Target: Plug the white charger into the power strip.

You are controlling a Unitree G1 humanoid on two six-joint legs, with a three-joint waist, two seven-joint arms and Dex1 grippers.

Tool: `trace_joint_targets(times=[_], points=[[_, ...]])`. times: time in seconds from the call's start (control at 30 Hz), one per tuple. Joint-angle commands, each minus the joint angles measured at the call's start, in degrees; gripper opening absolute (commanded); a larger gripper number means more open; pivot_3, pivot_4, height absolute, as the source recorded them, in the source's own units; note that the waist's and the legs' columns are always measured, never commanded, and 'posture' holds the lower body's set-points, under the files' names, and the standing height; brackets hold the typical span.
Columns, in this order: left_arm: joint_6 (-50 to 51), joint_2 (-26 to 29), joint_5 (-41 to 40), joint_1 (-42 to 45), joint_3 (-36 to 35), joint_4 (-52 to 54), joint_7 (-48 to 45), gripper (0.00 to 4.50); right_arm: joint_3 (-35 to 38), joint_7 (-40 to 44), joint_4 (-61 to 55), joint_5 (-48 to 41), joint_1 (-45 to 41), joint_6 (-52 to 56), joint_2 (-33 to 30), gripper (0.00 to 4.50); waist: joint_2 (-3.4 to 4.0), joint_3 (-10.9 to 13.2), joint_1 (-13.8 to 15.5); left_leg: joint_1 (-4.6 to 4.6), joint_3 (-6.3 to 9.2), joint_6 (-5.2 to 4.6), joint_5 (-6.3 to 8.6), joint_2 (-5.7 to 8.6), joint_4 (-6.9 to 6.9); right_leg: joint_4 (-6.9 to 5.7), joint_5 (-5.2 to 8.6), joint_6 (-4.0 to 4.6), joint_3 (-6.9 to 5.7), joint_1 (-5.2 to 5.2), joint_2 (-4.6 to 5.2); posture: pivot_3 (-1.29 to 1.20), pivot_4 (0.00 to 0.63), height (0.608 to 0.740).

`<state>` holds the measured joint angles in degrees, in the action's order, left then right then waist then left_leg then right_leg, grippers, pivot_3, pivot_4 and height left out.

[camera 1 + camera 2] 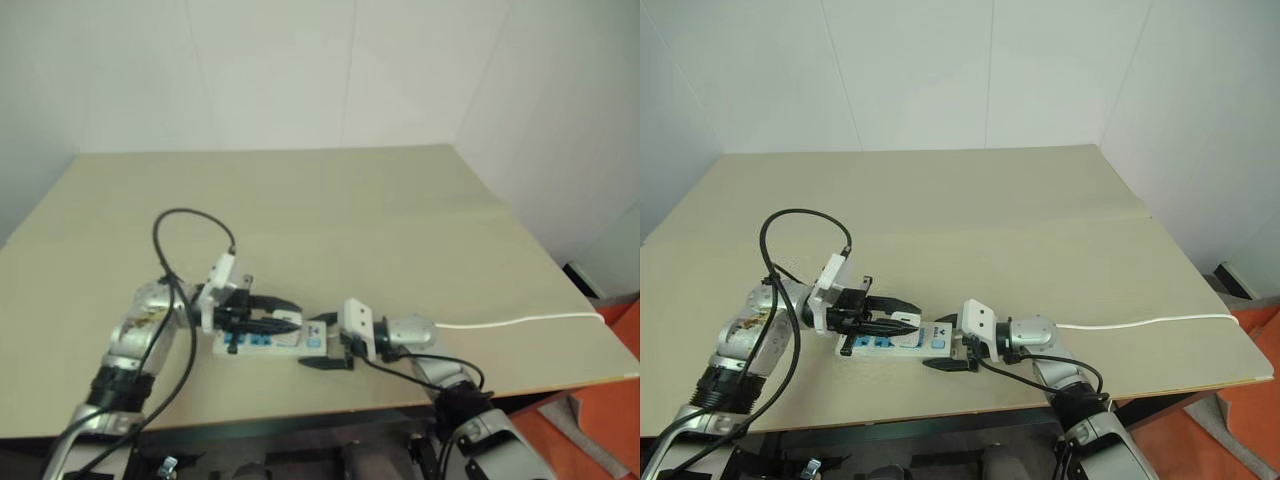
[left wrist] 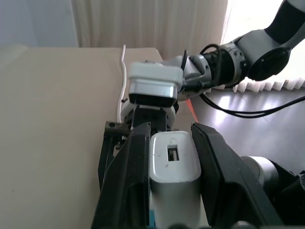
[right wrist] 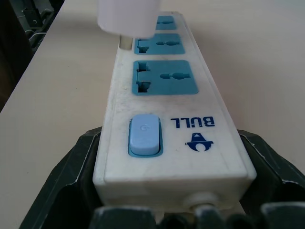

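Right pincer [image 3: 174,210] clamps power strip [image 3: 167,119]; left pincer [image 2: 167,191] grips white charger [image 2: 174,181], prongs hidden.

The brand name "BULL" is printed in blue on the power strip [image 3: 167,114], just beside its blue switch [image 3: 144,135], with a small blue logo mark seen under it.

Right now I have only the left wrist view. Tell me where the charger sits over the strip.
Observer: The white charger hangs above the power strip, off toward one long edge beside the middle socket, not centred on it.
Operator: Report how the strip is held.
Observer: The right hand clamps its switch end, one finger on either side.
Operator: Name a free socket.
Observer: The socket next to the switch is empty.
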<state>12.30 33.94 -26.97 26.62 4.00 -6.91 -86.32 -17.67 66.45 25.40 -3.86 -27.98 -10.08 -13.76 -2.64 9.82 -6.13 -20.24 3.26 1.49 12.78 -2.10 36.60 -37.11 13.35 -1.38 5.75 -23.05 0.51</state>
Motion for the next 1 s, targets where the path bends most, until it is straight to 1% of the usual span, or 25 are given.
trace_joint_targets(times=[0.03, 0.4, 0.77, 1.0], points=[[-2.32, 0.20, 0.92, 0.07, 0.11, -0.80, -0.28, 1.02, -3.01, 1.12, 2.81, 1.84, 2.01, 2.40, -0.41, 3.42, 0.00, 0.00, 0.00, 0.00, 0.00, 0.00, 0.00, 0.00, 0.00, 0.00, 0.00, 0.00, 0.00, 0.00, 0.00, 0.00, 0.150, 0.740], [-3.26, -1.19, 1.46, 0.46, 0.48, -3.10, 0.92, 1.02, -2.93, 1.16, 2.31, 1.71, 2.13, 2.72, -0.76, 3.42, 0.00, 0.00, 0.12, -0.01, -0.01, 0.01, 0.01, 0.00, -0.01, 0.02, 0.01, 0.01, 0.00, 0.00, 0.00, 0.00, 0.150, 0.740], [-2.79, -2.46, 0.98, 0.64, 0.43, -3.18, 1.82, 1.02, -3.01, 1.22, 2.51, 1.57, 1.84, 2.71, -1.26, 3.42, 0.01, 0.00, 0.46, -0.02, -0.01, 0.02, 0.01, 0.01, -0.01, 0.05, 0.01, 0.00, 0.00, 0.00, 0.02, 0.00, 0.150, 0.740], [0.03, -0.28, -0.40, 1.08, 0.39, -2.09, -0.81, 1.02, -3.00, 1.20, 2.60, 1.55, 1.79, 2.81, -1.30, 3.42, 0.01, 0.01, 0.44, -0.03, -0.01, 0.03, 0.02, 0.00, -0.02, 0.08, 0.02, 0.01, 0.00, -0.01, 0.02, 0.00, 0.150, 0.740]])
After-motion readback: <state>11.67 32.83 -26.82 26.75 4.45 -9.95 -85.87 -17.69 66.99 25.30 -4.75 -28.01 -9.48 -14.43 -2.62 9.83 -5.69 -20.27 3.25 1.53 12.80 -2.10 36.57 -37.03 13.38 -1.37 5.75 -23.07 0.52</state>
